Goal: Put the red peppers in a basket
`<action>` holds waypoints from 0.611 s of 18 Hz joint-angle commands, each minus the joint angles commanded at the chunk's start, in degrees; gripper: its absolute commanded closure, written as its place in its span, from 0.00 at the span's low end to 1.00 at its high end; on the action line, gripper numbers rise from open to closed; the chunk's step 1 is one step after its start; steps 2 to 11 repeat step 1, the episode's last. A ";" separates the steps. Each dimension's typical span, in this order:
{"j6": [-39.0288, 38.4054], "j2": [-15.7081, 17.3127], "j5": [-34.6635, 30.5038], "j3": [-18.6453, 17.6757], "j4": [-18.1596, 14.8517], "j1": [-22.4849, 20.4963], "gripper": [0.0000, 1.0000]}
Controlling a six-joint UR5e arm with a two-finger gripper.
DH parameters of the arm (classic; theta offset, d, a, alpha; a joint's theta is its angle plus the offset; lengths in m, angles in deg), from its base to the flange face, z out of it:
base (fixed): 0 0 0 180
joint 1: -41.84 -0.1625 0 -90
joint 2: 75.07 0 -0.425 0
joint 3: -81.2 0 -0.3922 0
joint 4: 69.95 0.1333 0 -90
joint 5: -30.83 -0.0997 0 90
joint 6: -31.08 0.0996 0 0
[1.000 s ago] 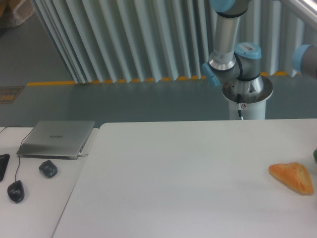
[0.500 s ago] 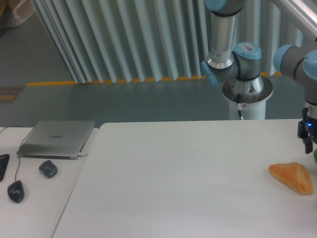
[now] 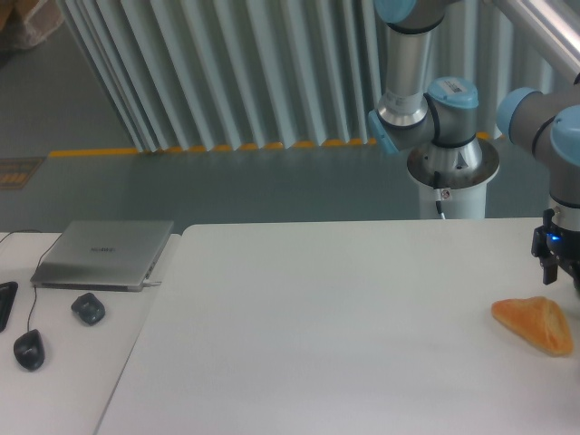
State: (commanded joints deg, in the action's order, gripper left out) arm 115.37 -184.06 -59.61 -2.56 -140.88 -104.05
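Note:
The red peppers and the basket are out of view. My gripper (image 3: 564, 268) hangs at the far right edge of the frame, well above the white table (image 3: 326, 326) and right behind the orange-yellow triangular pastry (image 3: 535, 324). One dark finger (image 3: 548, 269) shows with a small blue light above it. The rest of the gripper is cut off by the frame edge, so I cannot tell whether it is open or shut. Nothing shows in its grip.
A closed grey laptop (image 3: 104, 254) lies on the side desk at the left, with two dark computer mice (image 3: 88, 309) in front of it. The arm's round base (image 3: 451, 168) stands behind the table's far edge.
The arm has swung in from the right. The gripper, absent a second ago, has come down and moved slightly left behind the pastry. The pastry has not moved.

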 joint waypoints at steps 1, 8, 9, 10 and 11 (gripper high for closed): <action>0.00 0.00 -0.09 0.09 0.00 0.00 0.00; 0.00 0.00 -0.09 0.09 0.00 0.00 0.00; 0.00 0.00 -0.09 0.09 0.00 0.00 0.00; 0.00 0.00 -0.09 0.09 0.00 0.00 0.00; 0.00 0.00 -0.09 0.09 0.00 0.00 0.00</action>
